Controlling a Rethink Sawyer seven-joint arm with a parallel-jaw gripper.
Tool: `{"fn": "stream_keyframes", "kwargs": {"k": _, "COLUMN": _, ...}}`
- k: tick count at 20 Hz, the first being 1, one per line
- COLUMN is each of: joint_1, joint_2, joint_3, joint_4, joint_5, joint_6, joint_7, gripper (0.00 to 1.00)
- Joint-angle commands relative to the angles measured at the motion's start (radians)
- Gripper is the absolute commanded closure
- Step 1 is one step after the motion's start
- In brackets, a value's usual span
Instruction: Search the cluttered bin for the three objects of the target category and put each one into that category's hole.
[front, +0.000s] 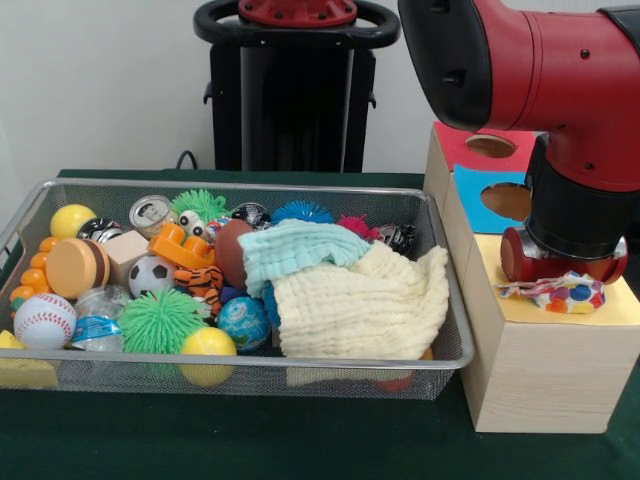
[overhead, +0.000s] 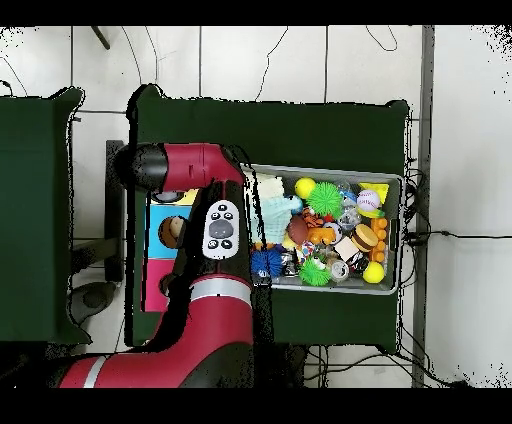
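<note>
front view: the gripper (front: 562, 272) hangs low over the yellow-topped wooden box (front: 540, 370), right of the wire bin (front: 250, 372); the small dotted cloth (front: 562, 295) bulges out beneath it, bunched on the yellow paper; the fingers are buried behind the arm's red and black wrist, so i cannot tell if they pinch the cloth or stand spread; the hole itself is hidden under cloth and wrist; the teal cloth (front: 295, 250) and the larger cream cloth (front: 355, 305) lie heaped at the bin's right end, the teal partly on top of the cream, among spiky balls and toy balls; my judgement is that the dotted cloth sits at the hole, not yet through it; doing this well means centring over the cut-out, pushing straight down so no corner snags on the edge, then lifting clear; the boxes and bin stand on dark green cloth before a pale wall.

overhead view: the arm (overhead: 215, 225) covers most of the boxes; the blue top (overhead: 165, 232), the red top and a bit of the yellow peek out; the bin lies beside it; tiled floor and loose cables surround the table.
</note>
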Motion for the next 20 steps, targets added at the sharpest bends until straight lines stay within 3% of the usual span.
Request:
{"fn": "stream_keyframes", "kwargs": {"k": 1, "joint_1": -0.067, "joint_2": 0.178, "joint_3": 0.052, "joint_4": 0.067, "joint_5": -0.093, "joint_6": 0.038, "joint_7": -0.016, "gripper": 1.0}}
{"fn": "stream_keyframes", "kwargs": {"k": 10, "joint_1": -0.103, "joint_2": 0.021, "joint_3": 0.077, "joint_4": 0.202, "joint_5": -0.081, "joint_6": 0.05, "joint_7": -0.057, "gripper": 1.0}}
{"fn": "stream_keyframes", "kwargs": {"k": 20, "joint_1": -0.113, "joint_2": -0.088, "joint_3": 0.091, "joint_4": 0.267, "joint_5": -0.085, "joint_6": 0.087, "joint_7": -0.051, "gripper": 1.0}}
